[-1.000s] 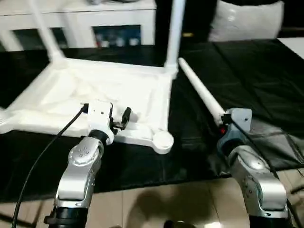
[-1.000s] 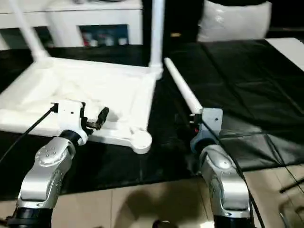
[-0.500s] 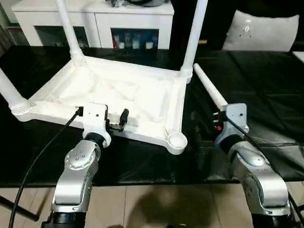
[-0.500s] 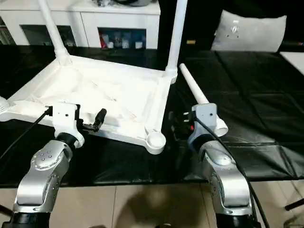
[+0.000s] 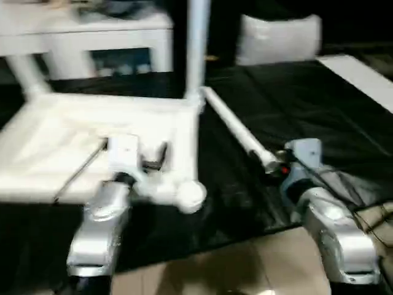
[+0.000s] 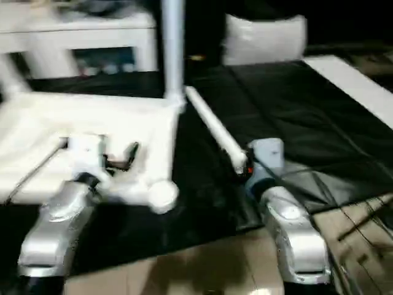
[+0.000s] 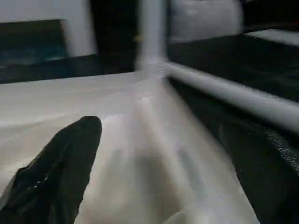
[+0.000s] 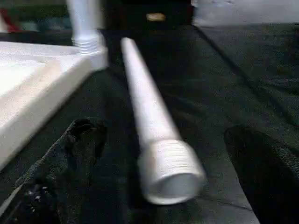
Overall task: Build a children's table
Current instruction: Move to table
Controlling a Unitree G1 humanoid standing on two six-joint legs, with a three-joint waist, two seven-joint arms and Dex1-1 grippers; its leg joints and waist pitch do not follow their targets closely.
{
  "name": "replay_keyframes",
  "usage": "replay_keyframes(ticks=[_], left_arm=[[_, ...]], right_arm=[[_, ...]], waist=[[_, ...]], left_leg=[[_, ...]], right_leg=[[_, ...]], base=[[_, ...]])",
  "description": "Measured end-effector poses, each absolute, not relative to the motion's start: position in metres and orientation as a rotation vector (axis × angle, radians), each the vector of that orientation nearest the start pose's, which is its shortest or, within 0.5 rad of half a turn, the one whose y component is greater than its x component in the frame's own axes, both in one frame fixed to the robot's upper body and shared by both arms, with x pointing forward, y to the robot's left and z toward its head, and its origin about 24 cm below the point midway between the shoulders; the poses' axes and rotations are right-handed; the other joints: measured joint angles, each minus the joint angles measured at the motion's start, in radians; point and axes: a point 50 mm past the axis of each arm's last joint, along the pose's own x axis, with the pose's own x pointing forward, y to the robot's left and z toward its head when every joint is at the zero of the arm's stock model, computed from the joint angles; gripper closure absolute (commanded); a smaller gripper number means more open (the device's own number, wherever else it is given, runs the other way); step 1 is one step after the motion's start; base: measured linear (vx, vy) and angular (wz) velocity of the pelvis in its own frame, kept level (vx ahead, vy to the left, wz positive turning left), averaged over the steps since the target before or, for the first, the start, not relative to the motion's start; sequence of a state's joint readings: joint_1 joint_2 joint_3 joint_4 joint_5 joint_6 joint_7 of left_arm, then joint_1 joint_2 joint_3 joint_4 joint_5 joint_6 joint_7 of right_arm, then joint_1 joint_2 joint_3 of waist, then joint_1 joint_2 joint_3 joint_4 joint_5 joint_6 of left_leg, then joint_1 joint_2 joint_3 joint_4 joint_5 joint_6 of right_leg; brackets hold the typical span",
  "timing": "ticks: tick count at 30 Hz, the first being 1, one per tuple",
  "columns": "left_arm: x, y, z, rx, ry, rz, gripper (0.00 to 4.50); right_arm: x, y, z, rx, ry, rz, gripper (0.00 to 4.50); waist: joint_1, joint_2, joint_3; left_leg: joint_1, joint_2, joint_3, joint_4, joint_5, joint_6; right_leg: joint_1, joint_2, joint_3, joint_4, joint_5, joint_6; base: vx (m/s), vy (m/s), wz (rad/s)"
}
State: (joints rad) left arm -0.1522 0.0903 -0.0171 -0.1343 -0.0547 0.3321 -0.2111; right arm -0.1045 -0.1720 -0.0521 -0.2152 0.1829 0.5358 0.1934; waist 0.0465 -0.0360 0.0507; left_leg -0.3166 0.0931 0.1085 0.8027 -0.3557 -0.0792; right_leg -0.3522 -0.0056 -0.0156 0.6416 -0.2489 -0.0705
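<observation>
Compared with half a second before, the camera's aim has changed, both grippers have moved and the left has opened a little wider. The upturned white plastic table top (image 5: 92, 135) lies beneath the spread left gripper (image 7: 159, 186). A loose tapered leg (image 8: 149, 126), threaded end foremost, lies between the right gripper's (image 8: 159, 186) parted fingers (image 8: 60, 172), ungrasped, on the black-covered worktable (image 5: 307, 98).

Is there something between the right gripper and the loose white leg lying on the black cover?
Nothing visible. The loose leg lies on the black cover, its threaded end pointing into the right gripper, whose jaws stand open on both sides.
</observation>
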Motion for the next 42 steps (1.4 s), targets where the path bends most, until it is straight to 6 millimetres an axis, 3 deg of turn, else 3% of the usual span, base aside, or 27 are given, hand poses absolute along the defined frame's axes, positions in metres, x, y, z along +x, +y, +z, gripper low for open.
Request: replay_keyframes(ticks=[1, 2, 3, 4, 5, 6, 7, 8, 9, 10, 11, 12, 13, 14, 15, 16, 17, 20, 22, 28, 31, 36, 42], left_arm=[[0.279, 0.139, 0.081, 0.041, 0.054, -0.270, 0.03], [0.279, 0.141, 0.081, 0.043, 0.054, -0.267, 0.03], [0.279, 0.141, 0.081, 0.044, 0.052, -0.267, 0.03], [0.277, 0.143, 0.079, 0.046, 0.061, -0.262, 0.03], [0.276, 0.147, 0.076, 0.051, 0.073, -0.250, 0.03], [0.275, 0.153, 0.075, 0.058, 0.078, -0.229, 0.03], [0.276, 0.157, 0.076, 0.059, 0.077, -0.213, 0.03], [0.276, 0.157, 0.076, 0.058, 0.076, -0.210, 0.03], [0.276, 0.157, 0.076, 0.057, 0.075, -0.210, 0.03], [0.276, 0.156, 0.077, 0.056, 0.073, -0.211, 0.03], [0.276, 0.155, 0.076, 0.048, 0.073, -0.212, 0.03], [0.276, 0.149, 0.076, 0.031, 0.071, -0.223, 0.03], [0.276, 0.141, 0.076, 0.023, 0.064, -0.250, 0.03], [0.275, 0.138, 0.077, 0.019, 0.060, -0.264, 0.03], [0.276, 0.140, 0.077, 0.024, 0.057, -0.260, 0.03], [0.276, 0.143, 0.077, 0.034, 0.058, -0.254, 0.03], [0.276, 0.146, 0.077, 0.039, 0.059, -0.247, 0.03], [0.276, 0.153, 0.079, 0.071, 0.060, -0.253, 0.03], [0.277, 0.156, 0.080, 0.089, 0.064, -0.299, 0.03], [0.276, 0.144, 0.082, 0.145, 0.126, -0.540, 0.03], [0.273, 0.138, 0.080, 0.172, 0.170, -0.645, 0.03], [0.270, 0.132, 0.093, 0.205, 0.193, -0.795, 0.03], [0.268, 0.134, 0.095, 0.212, 0.238, -0.843, 0.00]], right_arm=[[0.267, -0.168, 0.072, 0.026, 0.213, 0.213, 0.00], [0.267, -0.167, 0.073, 0.026, 0.211, 0.215, 0.00], [0.267, -0.167, 0.073, 0.024, 0.208, 0.217, 0.00], [0.266, -0.165, 0.072, 0.025, 0.215, 0.223, 0.00], [0.266, -0.160, 0.070, 0.028, 0.221, 0.242, 0.00], [0.267, -0.153, 0.073, 0.028, 0.210, 0.275, 0.00], [0.268, -0.152, 0.075, 0.025, 0.201, 0.281, 0.00], [0.268, -0.152, 0.075, 0.023, 0.201, 0.281, 0.00], [0.268, -0.152, 0.075, 0.021, 0.201, 0.282, 0.00], [0.268, -0.153, 0.075, 0.016, 0.201, 0.285, 0.00], [0.268, -0.155, 0.075, 0.010, 0.204, 0.283, 0.00], [0.268, -0.161, 0.074, -0.002, 0.211, 0.266, 0.00], [0.268, -0.166, 0.075, -0.007, 0.211, 0.252, 0.00], [0.269, -0.169, 0.076, -0.013, 0.208, 0.241, 0.00], [0.270, -0.170, 0.078, -0.018, 0.202, 0.240, 0.00], [0.271, -0.170, 0.079, -0.020, 0.198, 0.243, 0.00], [0.272, -0.168, 0.080, -0.021, 0.197, 0.253, 0.00], [0.279, -0.164, 0.081, -0.036, 0.217, 0.278, 0.00], [0.286, -0.164, 0.083, -0.058, 0.248, 0.275, 0.00], [0.313, -0.172, 0.076, -0.136, 0.405, 0.214, 0.00], [0.328, -0.174, 0.077, -0.144, 0.462, 0.213, 0.00], [0.353, -0.169, 0.090, -0.136, 0.541, 0.306, 0.00], [0.366, -0.166, 0.081, -0.100, 0.657, 0.351, 0.17]], waist=[[0.001, 0.002, 0.000], [0.001, 0.016, -0.002], [0.001, 0.040, -0.001], [0.007, 0.062, 0.003], [0.001, 0.069, 0.006], [-0.010, 0.056, 0.003], [-0.015, 0.051, 0.000], [-0.019, 0.049, -0.001], [-0.025, 0.044, -0.003], [-0.032, 0.029, -0.003], [-0.035, 0.022, -0.004], [-0.021, 0.026, -0.009], [-0.010, 0.024, -0.009], [-0.005, 0.028, -0.012], [-0.004, 0.029, -0.014], [-0.004, 0.029, -0.013], [-0.003, 0.027, -0.013], [0.002, 0.027, -0.013], [0.003, 0.029, -0.011], [0.005, 0.039, -0.003], [0.005, 0.042, 0.000], [0.008, 0.042, 0.000], [0.018, 0.042, 0.000]], left_leg=[[-0.040, 0.002, -0.012, -0.024, 0.018, -0.009], [-0.069, 0.012, -0.019, -0.078, 0.048, 0.002], [-0.082, 0.030, -0.023, -0.154, 0.089, 0.029], [-0.080, 0.057, -0.032, -0.156, 0.167, 0.053], [-0.069, 0.063, -0.041, -0.155, 0.156, 0.056], [-0.065, 0.049, -0.040, -0.162, 0.152, 0.058], [-0.063, 0.042, -0.040, -0.162, 0.148, 0.060], [-0.059, 0.037, -0.039, -0.162, 0.144, 0.061], [-0.055, 0.030, -0.036, -0.162, 0.140, 0.059], [-0.052, 0.021, -0.027, -0.163, 0.138, 0.059], [-0.052, 0.020, -0.023, -0.163, 0.137, 0.060], [-0.067, 0.023, -0.017, -0.154, 0.128, 0.120], [-0.072, 0.025, -0.014, -0.151, 0.131, 0.155], [-0.076, 0.028, -0.014, -0.161, 0.139, 0.146], [-0.072, 0.040, -0.018, -0.172, 0.145, 0.083], [-0.072, 0.045, -0.019, -0.180, 0.154, 0.042], [-0.072, 0.046, -0.019, -0.181, 0.159, 0.028], [-0.072, 0.048, -0.020, -0.183, 0.160, 0.025], [-0.071, 0.049, -0.018, -0.185, 0.157, 0.026], [-0.063, 0.054, 0.012, -0.185, 0.160, 0.027], [-0.067, 0.056, 0.016, -0.186, 0.168, 0.032], [-0.074, 0.064, 0.021, -0.188, 0.176, 0.034], [-0.075, 0.074, 0.037, -0.194, 0.179, 0.035]], right_leg=[[0.010, 0.006, -0.007, -0.001, -0.006, -0.001], [0.023, 0.019, -0.023, -0.004, -0.015, -0.003], [0.039, 0.038, -0.045, -0.007, -0.024, 0.000], [0.064, 0.053, -0.061, -0.009, -0.037, 0.006], [0.074, 0.045, -0.079, -0.011, -0.045, 0.015], [0.062, 0.021, -0.075, 0.032, -0.070, 0.005], [0.048, 0.000, -0.067, 0.066, -0.076, 0.007], [0.036, -0.019, -0.052, 0.083, -0.077, 0.017], [0.020, -0.045, -0.037, 0.082, -0.070, 0.036], [0.012, -0.069, -0.022, 0.053, -0.061, 0.053], [0.011, -0.078, -0.015, 0.052, -0.055, 0.106], [0.021, -0.068, -0.014, 0.038, -0.051, 0.098], [0.021, -0.065, -0.015, 0.032, -0.047, 0.097], [0.021, -0.056, -0.017, 0.030, -0.045, 0.096], [0.019, -0.050, -0.025, 0.029, -0.043, 0.092], [0.016, -0.047, -0.028, 0.028, -0.042, 0.091], [0.013, -0.046, -0.028, 0.028, -0.041, 0.091], [0.011, -0.047, -0.025, 0.018, -0.031, 0.091], [0.017, -0.048, -0.026, 0.005, -0.027, 0.083], [0.021, -0.059, -0.020, 0.005, -0.016, 0.074], [0.016, -0.061, -0.021, 0.005, -0.011, 0.075], [0.007, -0.055, -0.021, 0.006, -0.008, 0.074], [0.001, -0.054, -0.022, 0.005, -0.010, 0.072]], base=[[0.131, -0.040, -0.18], [0.056, -0.016, -0.02], [0.122, 0.001, 0.08], [0.166, 0.078, -0.03], [0.251, 0.098, 0.03], [0.185, 0.081, -0.06], [0.142, 0.026, 0.11], [0.103, -0.010, 0.06], [0.103, -0.010, 0.06], [0.081, -0.066, 0.05], [0.091, -0.107, 0.06], [0.091, -0.107, 0.06], [0.084, -0.110, -0.03], [0.057, -0.089, -0.08], [0.057, -0.089, -0.08], [0.040, -0.052, -0.02], [0.000, 0.000, 0.00], [0.000, 0.000, 0.00], [-0.031, 0.019, 0.00], [-0.061, 0.030, 0.02], [0.000, 0.000, 0.00], [0.000, 0.000, 0.00], [0.000, 0.000, 0.00]])
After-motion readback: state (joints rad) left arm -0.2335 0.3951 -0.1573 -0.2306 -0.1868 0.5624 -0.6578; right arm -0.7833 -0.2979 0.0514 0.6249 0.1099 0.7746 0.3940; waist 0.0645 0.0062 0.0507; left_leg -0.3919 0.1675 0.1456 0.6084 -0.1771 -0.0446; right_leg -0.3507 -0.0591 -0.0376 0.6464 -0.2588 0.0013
